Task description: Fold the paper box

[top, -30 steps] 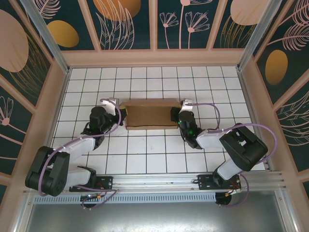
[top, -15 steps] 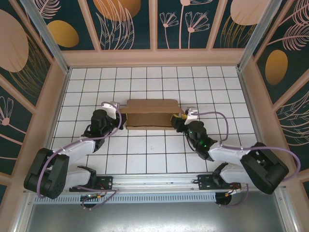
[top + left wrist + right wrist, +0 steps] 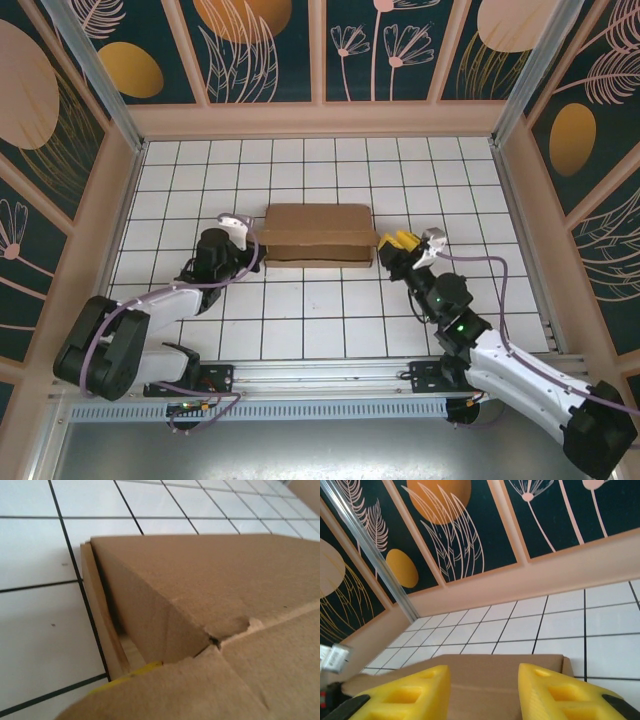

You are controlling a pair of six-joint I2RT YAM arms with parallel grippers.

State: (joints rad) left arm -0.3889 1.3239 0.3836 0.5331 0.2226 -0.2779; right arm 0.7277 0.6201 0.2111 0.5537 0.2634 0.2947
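The paper box point(image 3: 316, 233) lies only partly folded, its lid not yet closed, in the middle of the white grid table point(image 3: 300, 320). My left gripper point(image 3: 250, 238) is shut and sits against the box's left end. In the left wrist view a cardboard flap point(image 3: 200, 690) lies over my fingers, and just a yellow sliver of one finger point(image 3: 136, 671) shows beneath its edge, beside the box's end wall point(image 3: 150, 615). My right gripper point(image 3: 403, 243) stands open just off the box's right end, touching nothing. Its yellow fingers point(image 3: 410, 692) frame the box top point(image 3: 485, 672) in the right wrist view.
Peach walls point(image 3: 320, 118) with dark floral panels close in the table at the back and sides. An aluminium rail point(image 3: 330, 375) runs along the near edge by the arm bases. White tiles lie bare in front of the box.
My right arm has drawn back from the box's right end toward the near right, its jaws now open and off the cardboard. The left gripper stayed shut at the left end.
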